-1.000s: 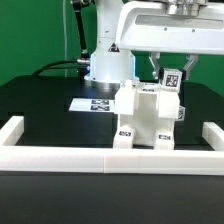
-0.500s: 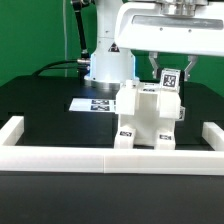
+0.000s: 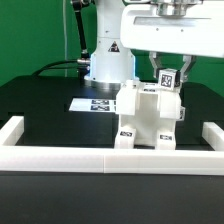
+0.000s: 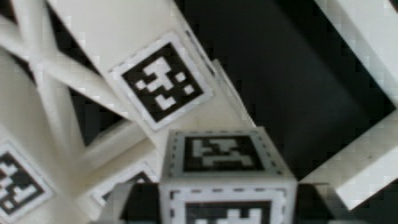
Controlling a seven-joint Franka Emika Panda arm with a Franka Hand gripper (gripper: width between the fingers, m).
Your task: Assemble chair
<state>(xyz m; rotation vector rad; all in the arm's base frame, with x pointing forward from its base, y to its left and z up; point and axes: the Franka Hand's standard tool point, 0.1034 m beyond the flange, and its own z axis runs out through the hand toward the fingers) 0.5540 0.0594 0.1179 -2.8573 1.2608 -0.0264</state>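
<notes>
two grey fingers [image 3: 155, 69] of the gripper [image 3: 170, 75] stood close together, clamped on the top of a white post [image 3: 171, 83] that rose from the upper back of the chair [image 3: 145, 122]. the jaws were a little under half open, with one finger pressed against each side of the post. the post's black-and-white tag faced the camera between them.

the chair lay tipped over on the black table [image 3: 40, 115], directly beneath the fingers and towards the exterior view's right. it lay in front of the arm's white base [image 3: 105, 62] and behind the long white border rail [image 3: 90, 158]. the marker board [image 3: 95, 104] lay flat on the table just beside the chair, on the exterior view's left.

only the exterior view showed the whole chair, the rail, the marker board and the fingers closing on the post from both sides. the wrist view was a blurred close-up from above. it showed a tagged block [image 4: 217, 155] with one tag on its top face and another on its side. beside it a slanted white bar [image 4: 164, 82] carried a large tag, and thinner white bars crossed over the dark table. whether that block was the gripped post could not be told, and the fingers could not be made out clearly in that view
</notes>
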